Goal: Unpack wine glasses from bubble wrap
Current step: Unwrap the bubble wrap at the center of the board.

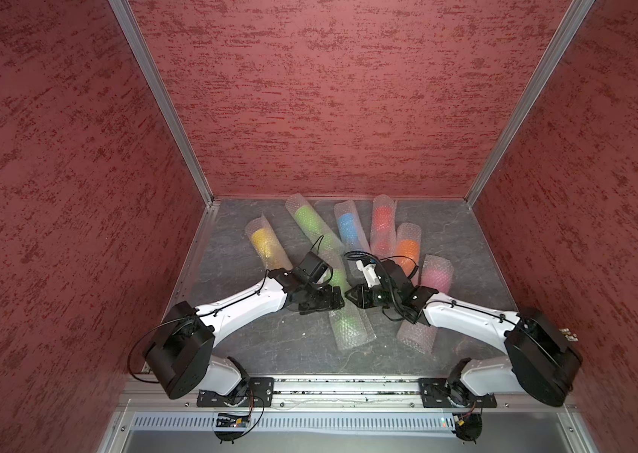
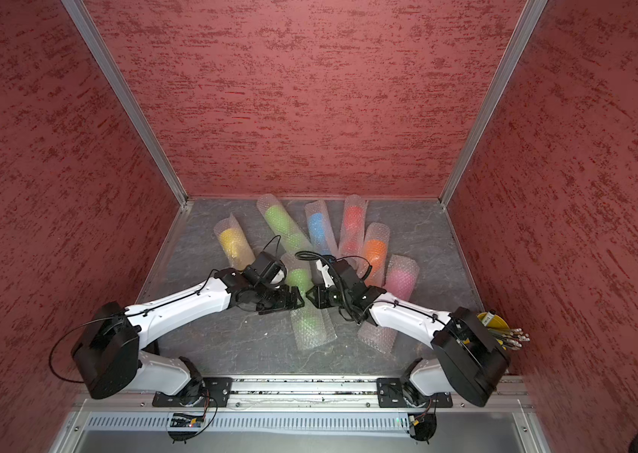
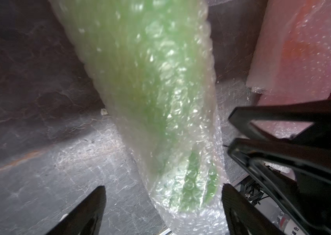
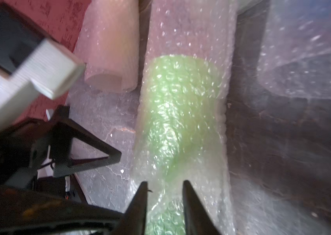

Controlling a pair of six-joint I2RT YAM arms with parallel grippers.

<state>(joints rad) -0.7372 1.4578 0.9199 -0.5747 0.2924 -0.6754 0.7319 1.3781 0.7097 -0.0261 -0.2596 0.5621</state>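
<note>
At centre, the left gripper [image 3: 163, 188] gapes astride the green wine glass [image 3: 150, 91] in its bubble wrap [image 3: 201, 213]. I cannot tell whether the right gripper [image 4: 164, 183] is holding anything; it should pinch film only.

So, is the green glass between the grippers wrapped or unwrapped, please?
Wrapped: the green glass lies inside a rolled bubble wrap tube, visible only through the bubbles.
</note>
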